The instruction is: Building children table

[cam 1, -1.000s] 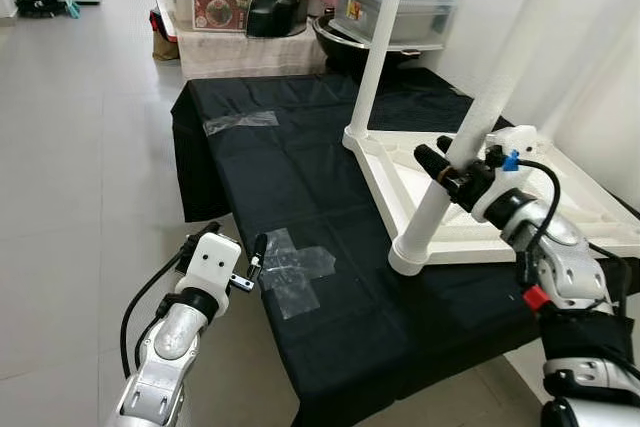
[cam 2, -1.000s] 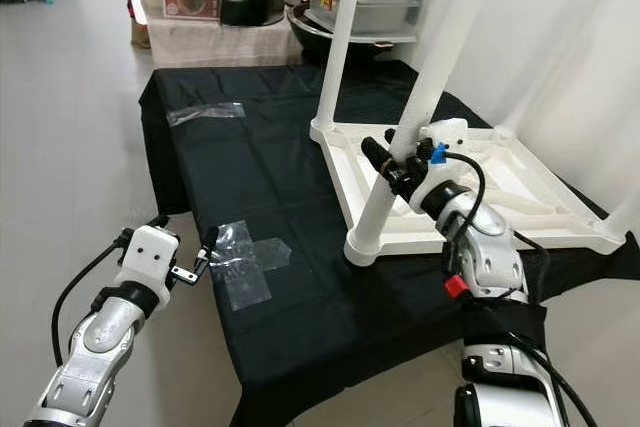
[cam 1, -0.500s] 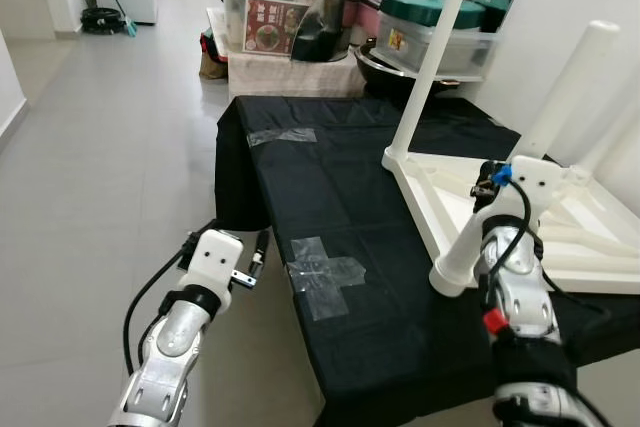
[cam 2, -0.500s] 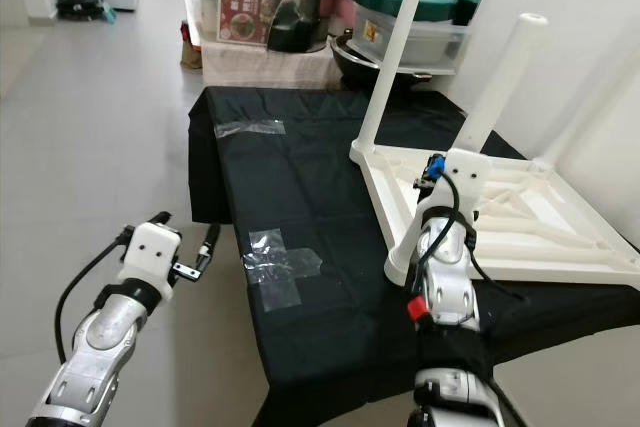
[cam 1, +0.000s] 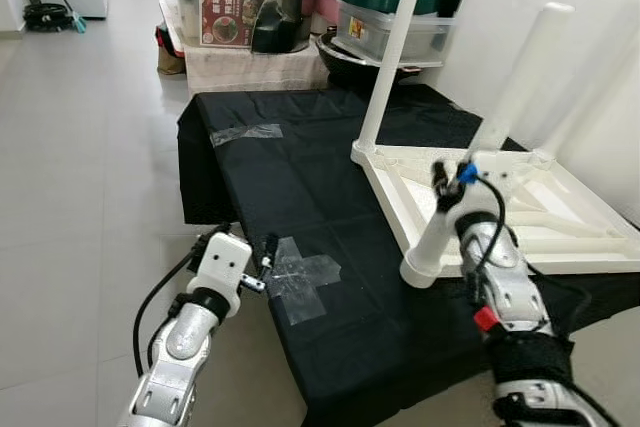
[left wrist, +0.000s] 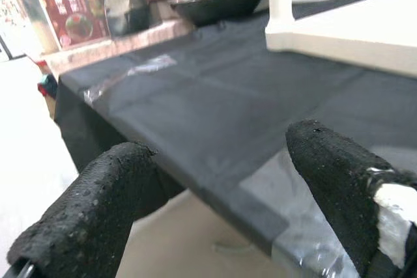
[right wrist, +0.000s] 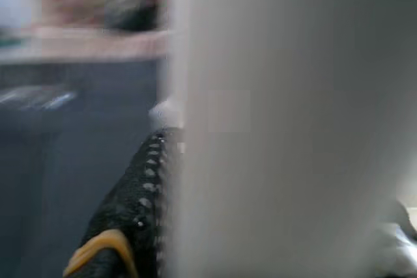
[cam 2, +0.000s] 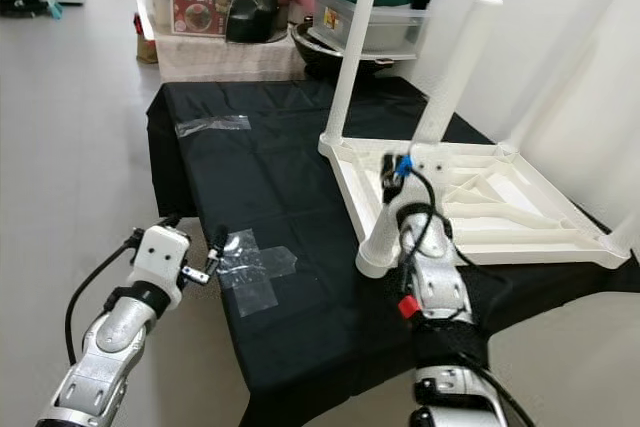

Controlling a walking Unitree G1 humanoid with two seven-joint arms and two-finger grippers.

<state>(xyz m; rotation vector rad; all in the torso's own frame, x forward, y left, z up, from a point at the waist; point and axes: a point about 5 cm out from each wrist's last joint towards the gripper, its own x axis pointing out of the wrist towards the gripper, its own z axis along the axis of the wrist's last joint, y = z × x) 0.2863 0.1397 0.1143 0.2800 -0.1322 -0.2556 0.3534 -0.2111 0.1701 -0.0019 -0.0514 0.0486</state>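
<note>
**Q:** While the children's table [cam 1: 520, 209] lies upside down on the black-draped table [cam 1: 300, 162], what step is under way?

**A:** Judging by the scene, fitting the near leg [cam 1: 490, 137] into its corner socket. Two white legs point upward, the far leg [cam 1: 393, 47] at the back corner and the near one at the front corner, close to the cloth's edge. A third leg rises at the frame's far side.

**Q:** What does the next move call for?

**A:** Probably a firm hold low on the near leg and a twist or press to seat it, with the frame kept from sliding on the cloth.

**Q:** How are the arms posed?

**A:** The right arm reaches up from below, forearm nearly vertical, wrist bent against the near leg. The right claw [cam 1: 447, 185] is on that leg, one black finger [right wrist: 140, 187] pressed along its white side in the wrist view; I cannot tell whether it is truly clamped. The left arm is bent, held low beside the table's left edge.

**Q:** And the left claw?

**A:** The left claw [cam 1: 245, 259] is spread wide and holds nothing, near the clear tape cross [cam 1: 300, 277] stuck to the cloth.
</note>
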